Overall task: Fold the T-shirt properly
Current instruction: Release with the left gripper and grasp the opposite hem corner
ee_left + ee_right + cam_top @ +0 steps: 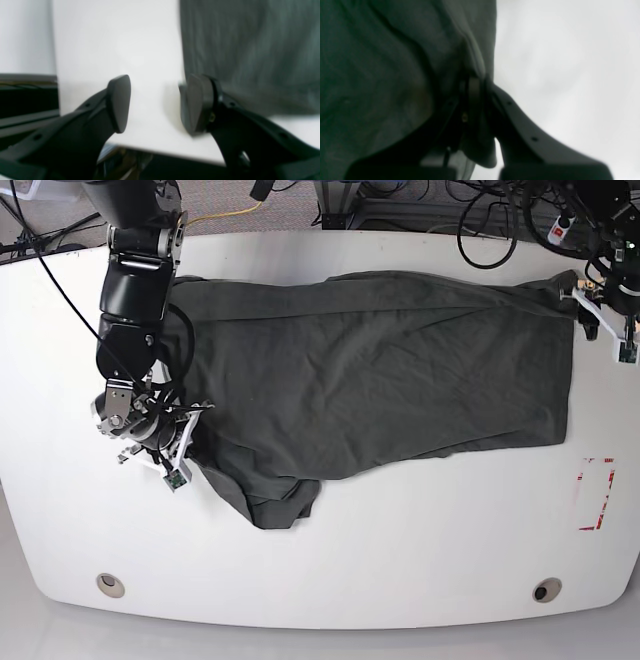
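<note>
**Right gripper pinches the hem while the far corner goes unheld**

Right gripper (180,442), at the left of the base view, is clamped shut on the T-shirt (380,380); its wrist view shows a hemmed edge of the dark grey cloth running straight into the closed jaws. The shirt lies spread across the white tabletop (420,550), with a bunched, rumpled lump (285,502) just beside that grip.

Risk one: the pinch looks shallow, right at the hem, so a quick lift could let the fabric slide out. Risk two: the lump may ride along with any pull and get buried in the fold as a crease.

Further right, the broad middle lies fairly flat. At the far right, the left gripper (603,315) stands with its jaws apart, holding nothing; its wrist view shows the shirt's edge just beside one pad (197,105), not between the two. If the right arm pulls alone, the unheld side will probably drag and skew across the tabletop, leaving a crooked fold.
</note>
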You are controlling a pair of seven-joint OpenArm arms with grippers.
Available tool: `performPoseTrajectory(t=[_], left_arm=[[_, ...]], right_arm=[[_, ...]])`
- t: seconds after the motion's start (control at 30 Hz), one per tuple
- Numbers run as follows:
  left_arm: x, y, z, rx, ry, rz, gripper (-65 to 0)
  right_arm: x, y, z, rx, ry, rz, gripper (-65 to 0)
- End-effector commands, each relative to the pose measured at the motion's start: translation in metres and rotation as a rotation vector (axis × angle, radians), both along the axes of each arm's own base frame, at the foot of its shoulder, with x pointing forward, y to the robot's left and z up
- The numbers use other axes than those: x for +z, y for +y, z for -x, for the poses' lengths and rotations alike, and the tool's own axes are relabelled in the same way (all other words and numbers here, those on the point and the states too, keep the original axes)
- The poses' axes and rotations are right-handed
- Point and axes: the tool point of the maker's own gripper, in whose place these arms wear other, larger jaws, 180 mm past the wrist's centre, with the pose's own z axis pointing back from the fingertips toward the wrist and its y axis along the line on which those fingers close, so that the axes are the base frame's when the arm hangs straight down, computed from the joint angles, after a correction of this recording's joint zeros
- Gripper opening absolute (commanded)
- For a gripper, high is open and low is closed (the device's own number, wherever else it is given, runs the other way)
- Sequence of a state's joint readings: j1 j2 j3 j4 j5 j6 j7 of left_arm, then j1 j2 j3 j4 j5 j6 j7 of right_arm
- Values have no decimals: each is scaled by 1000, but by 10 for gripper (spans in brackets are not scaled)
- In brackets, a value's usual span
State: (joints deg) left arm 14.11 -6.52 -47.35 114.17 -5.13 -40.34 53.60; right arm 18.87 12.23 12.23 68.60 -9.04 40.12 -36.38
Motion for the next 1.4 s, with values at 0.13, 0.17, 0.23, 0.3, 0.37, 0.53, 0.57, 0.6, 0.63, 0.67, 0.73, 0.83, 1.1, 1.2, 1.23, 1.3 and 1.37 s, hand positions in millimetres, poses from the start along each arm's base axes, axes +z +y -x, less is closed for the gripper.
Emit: performPoseTrajectory(t=[0.13, 0.17, 0.23, 0.3, 0.37, 0.53, 0.57, 0.6, 0.63, 0.67, 0.73, 0.83, 1.1, 1.2, 1.23, 1.3, 1.37], left_arm=[[23, 8, -46, 9, -140, 38, -310], [22, 8, -51, 14, -149, 52, -310], [18, 10, -68, 4, -153, 83, -274], [15, 12, -77, -9, -142, 94, -239], [5, 12, -87, -23, -119, 123, -199], [-5, 22, -109, 46, -117, 191, -144], [-8, 24, -113, 55, -112, 204, -140], [-11, 24, -117, 58, -109, 219, -140], [-13, 26, -119, 60, -103, 225, -140], [-17, 28, -123, 62, -92, 239, -140], [-25, 28, -128, 59, -68, 267, -140], [-37, 22, -139, 42, -47, 305, -140], [-74, -2, -148, -8, -15, 384, -140], [-84, -7, -149, -5, -2, 413, -140], [-86, -7, -150, -1, -3, 425, -140], [-93, -9, -150, 6, 5, 445, -140], [-96, -10, -149, 8, 4, 453, -140]], right_arm=[[22, -3, -16, -3, -68, -4, -650], [22, -3, -16, -3, -68, -4, -650], [22, -1, -16, -1, -68, -5, -650], [22, -1, -16, -1, -68, -5, -650], [21, -1, -16, -1, -68, -7, -650], [22, 0, -16, -1, -68, -8, -650], [22, -1, -16, -2, -69, -9, -650], [22, -1, -16, -4, -69, -9, -650], [22, -1, -16, -4, -69, -9, -650], [22, -1, -16, -4, -69, -9, -650], [22, -1, -16, -4, -69, -9, -650], [22, -1, -16, -4, -69, -9, -650], [22, -2, -16, -5, -69, -10, -650], [22, -2, -16, -5, -69, -10, -650], [22, -2, -16, -5, -69, -10, -650], [22, -2, -16, -5, -69, -10, -650], [22, -2, -16, -5, -69, -10, -650]])
